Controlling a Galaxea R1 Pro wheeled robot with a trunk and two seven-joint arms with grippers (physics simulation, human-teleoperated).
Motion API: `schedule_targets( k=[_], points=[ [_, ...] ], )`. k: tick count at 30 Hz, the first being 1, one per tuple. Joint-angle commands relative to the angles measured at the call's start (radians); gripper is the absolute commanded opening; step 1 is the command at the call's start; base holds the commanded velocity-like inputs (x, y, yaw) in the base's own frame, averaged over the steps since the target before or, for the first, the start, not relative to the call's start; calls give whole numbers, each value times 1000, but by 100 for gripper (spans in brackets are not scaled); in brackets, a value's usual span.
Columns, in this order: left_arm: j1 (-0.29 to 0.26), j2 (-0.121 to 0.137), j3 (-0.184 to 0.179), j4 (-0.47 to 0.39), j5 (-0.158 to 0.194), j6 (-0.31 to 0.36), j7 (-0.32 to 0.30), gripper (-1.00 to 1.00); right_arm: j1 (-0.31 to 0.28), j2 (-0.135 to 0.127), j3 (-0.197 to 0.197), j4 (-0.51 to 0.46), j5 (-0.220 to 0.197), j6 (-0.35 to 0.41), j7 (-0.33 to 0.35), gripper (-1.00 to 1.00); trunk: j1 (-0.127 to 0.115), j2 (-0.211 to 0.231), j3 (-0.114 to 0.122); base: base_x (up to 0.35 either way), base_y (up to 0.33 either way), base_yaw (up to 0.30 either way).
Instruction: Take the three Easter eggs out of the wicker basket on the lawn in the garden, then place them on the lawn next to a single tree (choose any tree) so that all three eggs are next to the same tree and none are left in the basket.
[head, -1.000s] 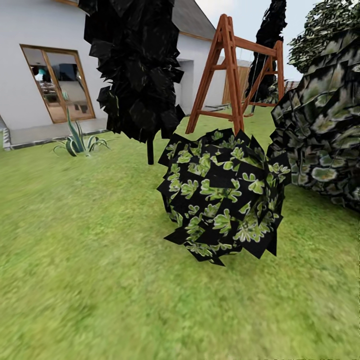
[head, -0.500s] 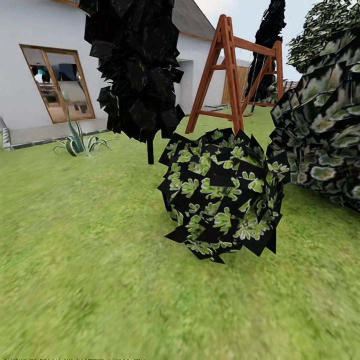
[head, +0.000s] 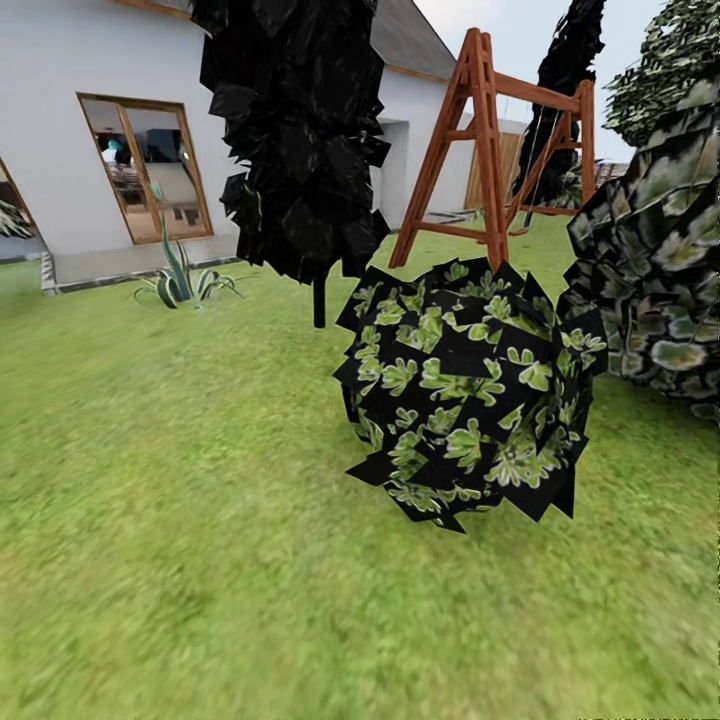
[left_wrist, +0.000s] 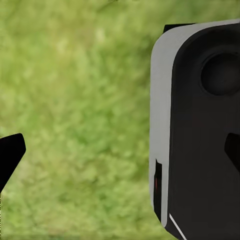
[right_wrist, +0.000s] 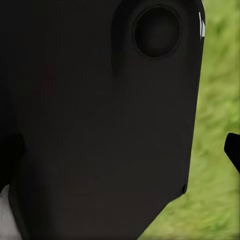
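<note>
Over bare grass in the left wrist view, the left claw (left_wrist: 120, 150) stands spread, its two dark fingertips (left_wrist: 11, 155) far apart at opposite edges with nothing between them and a grey-and-black part of the robot's own body (left_wrist: 197, 130) beside it. In the right wrist view one dark fingertip of the right claw (right_wrist: 233, 149) pokes in over the grass while a black robot housing (right_wrist: 105, 115) blocks the rest, so I cannot tell whether it is spread or pressed together. Farther out, the head view looks across the lawn (head: 170, 520) to a round variegated shrub (head: 465, 390), a dark bushy tree (head: 300, 140), a wooden swing frame (head: 490, 150), an agave-like plant (head: 178, 280) and the white house (head: 80, 120). No eggs or wicker basket appear here; the robot seems to be on its way. The eggs should be light, smooth and apt to roll, best pinched gently across the middle.
</note>
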Motion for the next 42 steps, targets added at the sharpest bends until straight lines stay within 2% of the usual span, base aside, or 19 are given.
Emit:
schedule_targets(
  k=[1, 17, 31, 42],
  points=[
    [0, 0, 0, 1, -1, -3, 1, 100, 1, 0, -1, -1, 0, -2, 1, 100, 0, 0, 0, 0, 0, -124],
    [0, 0, -1, 1, -1, -3, 1, 100, 0, -1, -1, -2, 0, -2, 1, 100, 0, 0, 16, -44, 0, -214],
    [0, 0, 0, 1, -1, -3, 1, 100, 0, -1, -3, -3, 0, -2, 1, 100, 0, 0, 30, -306, 0, -239],
    [0, 0, 0, 1, -1, -3, 1, 100, 1, -1, -4, -3, 0, -2, 1, 100, 0, 0, 33, -306, 96, -64]
  ],
)
